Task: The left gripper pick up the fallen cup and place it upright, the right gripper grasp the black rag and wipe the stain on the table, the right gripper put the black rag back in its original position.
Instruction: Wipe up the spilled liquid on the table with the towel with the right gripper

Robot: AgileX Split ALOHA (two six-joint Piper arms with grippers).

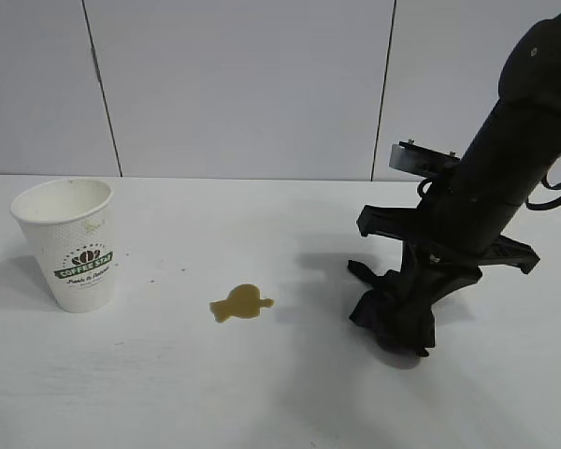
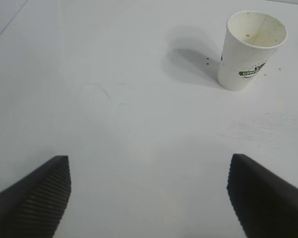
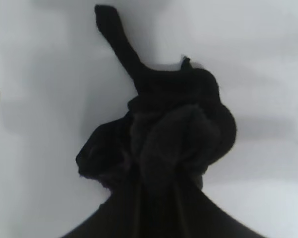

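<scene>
A broad white table (image 1: 262,393) fills the exterior view, backed by pale wall panels. At the right of the frame the right gripper (image 1: 399,323), at the end of a thick black arm that leans in from the upper right corner, points steeply down with its fingers closed on the black rag (image 1: 385,318). The bunched cloth sits at the table surface, right of centre, and the wrist view shows the wad pinched between the fingers with one strip of cloth trailing loose. At the left of the frame the cup (image 1: 73,245), a white paper coffee cup with a green band logo, stands upright with its mouth up, well apart from the arm. Between cup and rag, just below the middle of the frame, lies the stain (image 1: 240,303), a small yellowish-brown blotch with lobed edges, not yet wiped and clear of the cloth. The left gripper (image 2: 149,196) appears only in its own wrist view, its two ribbed fingers spread wide and holding nothing, hovering over bare table with the cup farther off toward the upper right of that frame. By the look of things the cup step is finished and the rag is in hand; wiping the stain and putting the rag back in its place are judged to remain.
</scene>
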